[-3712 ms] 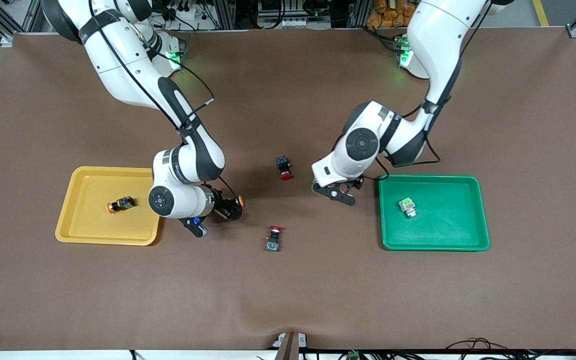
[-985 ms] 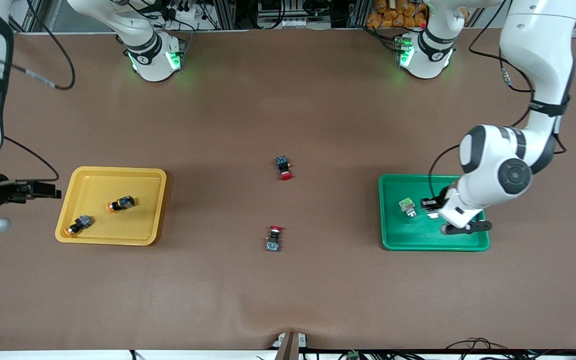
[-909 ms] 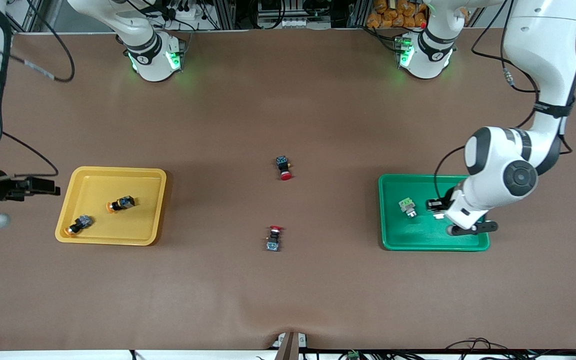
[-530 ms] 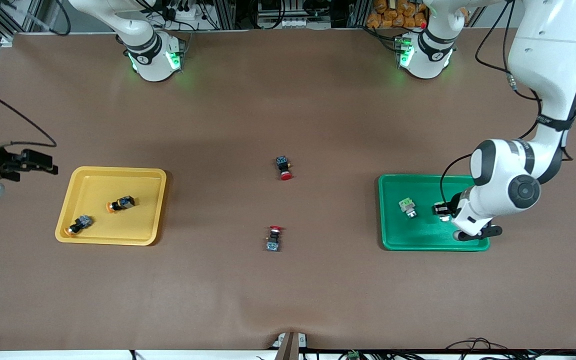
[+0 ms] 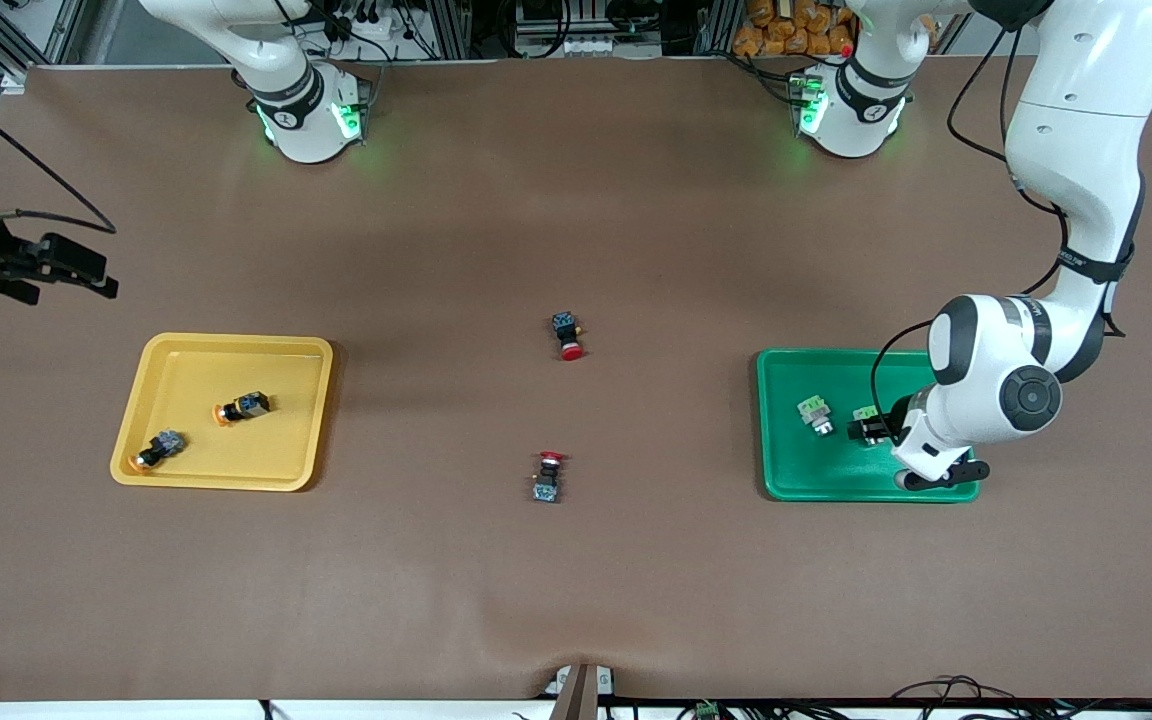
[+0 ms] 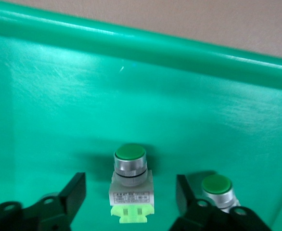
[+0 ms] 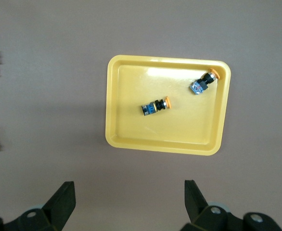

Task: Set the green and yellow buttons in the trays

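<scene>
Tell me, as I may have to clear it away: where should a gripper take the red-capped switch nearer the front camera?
Probably the dark body, not the round red cap. The red-capped switch lies on its side, cap pointing away from the front camera, so come straight down, fingers closing across the body's width.

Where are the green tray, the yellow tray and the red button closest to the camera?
green tray (image 5: 774,430), front view, on bare floor near its rim.
yellow tray (image 5: 236,455), front view, on bare floor between the buttons and the rim.
red button nearest the camera (image 5: 548,475), front view, on its body below the red cap.
</scene>
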{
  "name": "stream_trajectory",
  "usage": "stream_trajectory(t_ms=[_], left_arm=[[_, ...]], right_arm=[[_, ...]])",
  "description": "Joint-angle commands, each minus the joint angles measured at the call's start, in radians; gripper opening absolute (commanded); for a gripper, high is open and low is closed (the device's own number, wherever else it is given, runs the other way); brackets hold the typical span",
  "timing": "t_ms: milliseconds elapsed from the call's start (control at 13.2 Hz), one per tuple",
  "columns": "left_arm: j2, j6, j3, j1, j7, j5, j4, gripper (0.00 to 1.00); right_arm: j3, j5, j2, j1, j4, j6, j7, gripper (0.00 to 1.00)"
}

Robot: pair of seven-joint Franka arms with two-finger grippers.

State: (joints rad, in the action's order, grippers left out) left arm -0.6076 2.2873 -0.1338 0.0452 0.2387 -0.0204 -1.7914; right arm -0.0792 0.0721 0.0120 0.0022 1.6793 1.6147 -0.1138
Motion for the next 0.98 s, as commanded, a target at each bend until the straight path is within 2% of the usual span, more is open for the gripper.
stream_trajectory(t_ms=[0, 303, 758, 909], left_arm=[[0.063, -0.041, -0.006, 0.004, 0.007, -0.024, 0.009, 1.00], [0.101, -0.139, -0.012, 0.005, -0.007, -0.024, 0.076, 1.00], [0.232, -0.429, -0.040, 0.004, -0.010, -0.012, 0.204, 1.00], [0.267, -0.526, -0.044, -0.001, -0.016, -0.012, 0.263, 1.00]], right_arm=[[0.065, -0.020, 0.037, -0.077, 0.008, -0.053, 0.019, 1.00], [0.053, -0.040, 0.036, -0.064, -0.078, -0.159, 0.019, 1.00], [0.032, -0.060, 0.036, -0.036, -0.124, -0.206, 0.023, 1.00], [0.021, -0.057, 0.036, -0.033, -0.124, -0.234, 0.090, 1.00]])
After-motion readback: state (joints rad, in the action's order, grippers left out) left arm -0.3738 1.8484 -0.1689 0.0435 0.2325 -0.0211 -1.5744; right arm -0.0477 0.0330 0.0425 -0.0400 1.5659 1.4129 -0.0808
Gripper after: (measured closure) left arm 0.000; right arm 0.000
